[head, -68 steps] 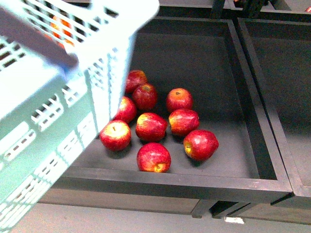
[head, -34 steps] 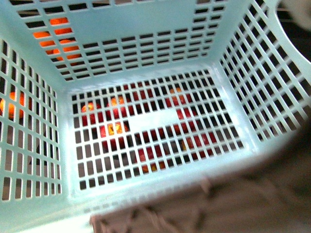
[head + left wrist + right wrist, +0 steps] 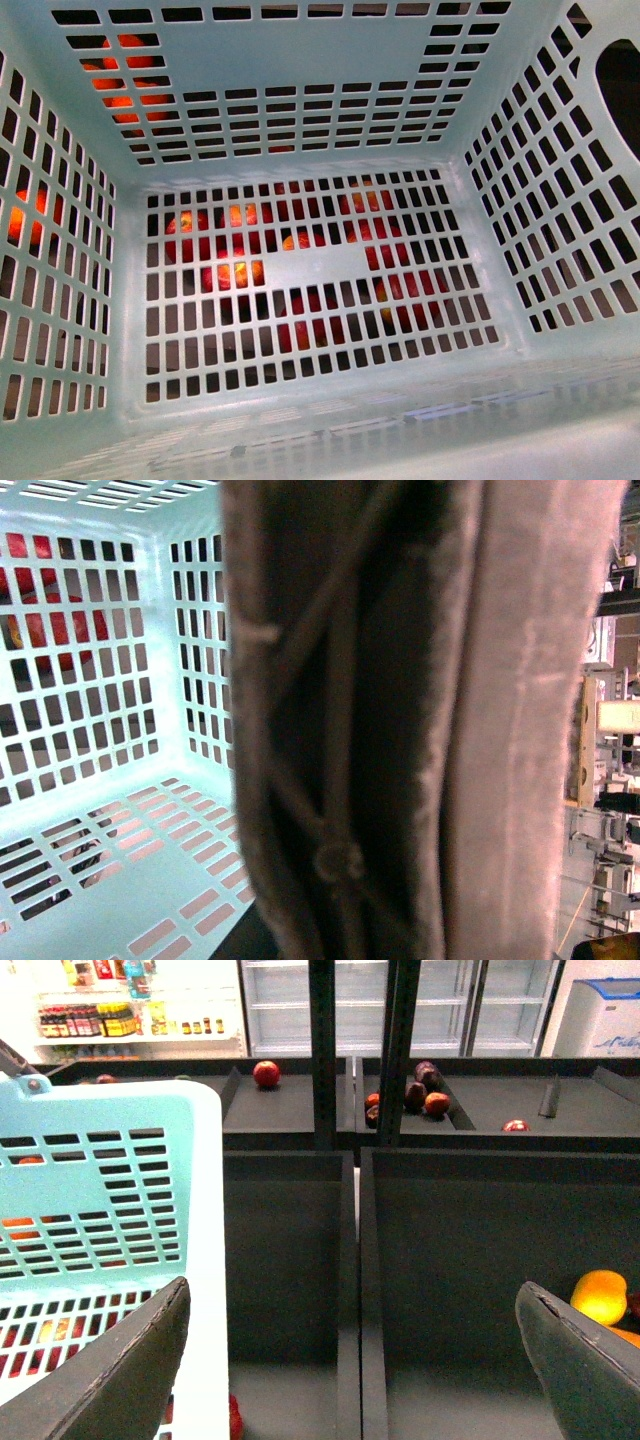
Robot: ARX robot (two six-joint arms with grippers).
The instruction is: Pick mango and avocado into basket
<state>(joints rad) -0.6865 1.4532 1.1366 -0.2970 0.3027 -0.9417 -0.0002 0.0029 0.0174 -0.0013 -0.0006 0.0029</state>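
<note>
The light teal basket (image 3: 330, 90) fills the whole front view, seen from above into its empty slotted inside. Red apples (image 3: 310, 310) show through its floor slots. My left gripper is shut on the basket's brown handle (image 3: 400, 720), which blocks most of the left wrist view; the basket's wall and floor (image 3: 110, 840) show beside it. My right gripper (image 3: 355, 1370) is open and empty, beside the basket's outer wall (image 3: 110, 1190), above dark bins. A yellow-orange fruit (image 3: 598, 1296), perhaps the mango, lies by one fingertip (image 3: 580, 1360). The avocado is out of view.
Black partitioned produce bins (image 3: 350, 1260) lie below the right gripper. Farther bins hold a red apple (image 3: 266, 1073) and dark fruits (image 3: 420, 1095). Orange fruit (image 3: 120, 75) shows through the basket's far wall. Glass-door coolers (image 3: 450, 1000) stand behind.
The basket has swung from the left side across the front camera and now covers the whole view, hiding the apple bin. Its handle is no longer in the front view.
</note>
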